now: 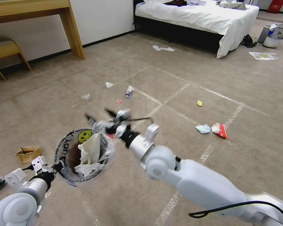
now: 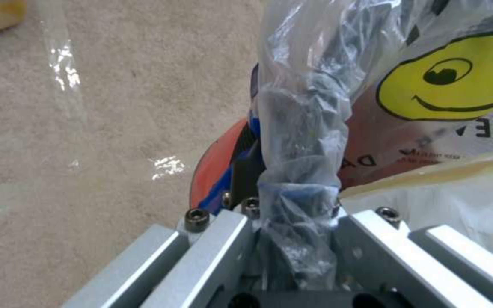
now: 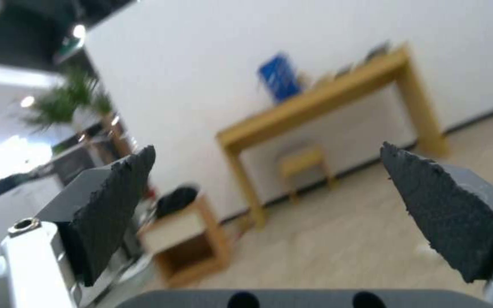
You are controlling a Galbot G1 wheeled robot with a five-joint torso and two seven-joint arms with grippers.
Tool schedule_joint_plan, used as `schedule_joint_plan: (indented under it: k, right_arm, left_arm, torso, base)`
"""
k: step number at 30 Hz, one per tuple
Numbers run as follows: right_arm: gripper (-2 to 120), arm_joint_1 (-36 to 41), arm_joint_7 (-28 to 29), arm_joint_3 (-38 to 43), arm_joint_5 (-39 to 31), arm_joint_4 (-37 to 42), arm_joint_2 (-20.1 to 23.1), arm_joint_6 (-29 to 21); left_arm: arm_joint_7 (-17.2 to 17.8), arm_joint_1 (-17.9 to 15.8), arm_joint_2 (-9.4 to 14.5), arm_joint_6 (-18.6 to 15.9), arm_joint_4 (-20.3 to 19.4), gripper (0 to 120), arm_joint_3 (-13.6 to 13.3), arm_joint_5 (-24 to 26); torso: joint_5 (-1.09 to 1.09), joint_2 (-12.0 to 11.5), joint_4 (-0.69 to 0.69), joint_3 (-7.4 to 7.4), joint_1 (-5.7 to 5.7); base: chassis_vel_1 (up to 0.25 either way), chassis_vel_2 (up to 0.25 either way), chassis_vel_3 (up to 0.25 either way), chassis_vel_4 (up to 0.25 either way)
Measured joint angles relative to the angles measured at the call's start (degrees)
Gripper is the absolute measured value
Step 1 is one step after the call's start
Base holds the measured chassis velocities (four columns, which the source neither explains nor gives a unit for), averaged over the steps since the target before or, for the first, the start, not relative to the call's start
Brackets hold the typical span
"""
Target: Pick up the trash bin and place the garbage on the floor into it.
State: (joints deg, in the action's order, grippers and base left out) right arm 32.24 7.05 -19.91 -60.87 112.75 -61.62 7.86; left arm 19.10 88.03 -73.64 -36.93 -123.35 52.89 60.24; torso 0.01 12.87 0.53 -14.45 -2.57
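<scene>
My left gripper (image 1: 58, 165) holds the trash bin (image 1: 67, 141) off the floor (image 1: 185, 78) at the lower left, shut on its black rim and clear liner (image 2: 304, 128); the red body (image 2: 215, 171) and the yellow smiley sticker (image 2: 452, 77) show close up. White paper (image 1: 90, 149) lies inside the bin. My right gripper (image 1: 100, 115) hovers just past the bin's far rim, open, and its dark fingers (image 3: 112, 201) hold nothing. The garbage lies scattered: a brown paper bag (image 1: 28, 153), a white tissue (image 1: 109, 84), a small bottle (image 1: 129, 91), a light-blue mask (image 1: 203, 128) and a red wrapper (image 1: 220, 130).
A wooden desk (image 1: 70, 28) and a stool (image 1: 5, 50) stand at the back left. A bed (image 1: 207, 18) stands at the back right, with a grey bin (image 1: 277, 31) and a sheet of paper (image 1: 263, 56) beside it. White slippers (image 1: 163, 48) lie before the bed.
</scene>
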Motion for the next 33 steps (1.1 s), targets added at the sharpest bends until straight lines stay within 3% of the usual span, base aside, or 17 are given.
schedule_joint_plan:
  k: [11, 21, 33]
  right_arm:
    - [100, 16.5, -3.4, 23.8, 10.3, 3.2, 6.0, 4.2]
    - [100, 32.0, -3.2, 42.7, 22.9, 0.9, 4.2, 7.5]
    - [100, 41.7, -4.1, 49.0, 28.9, -2.3, 1.6, 12.5]
  left_arm:
    - [-0.5, 0.4, -0.5, 0.9, 2.4, 0, 2.0, -2.8]
    - [-0.6, 0.4, -2.0, 1.9, 4.9, 0, 3.7, -4.6]
    - [-0.6, 0.9, -2.2, 2.2, 6.1, 0, 6.5, -4.3]
  torso:
    - [0.01, 0.0, 0.01, 0.0, 0.0]
    - [0.0, 0.0, 0.0, 0.0, 0.0]
    - [-0.01, 0.0, -0.01, 0.01, 0.01]
  base:
    - [0.0, 0.0, 0.0, 0.0]
    - [0.0, 0.0, 0.0, 0.0]
    - [0.0, 0.0, 0.0, 0.0]
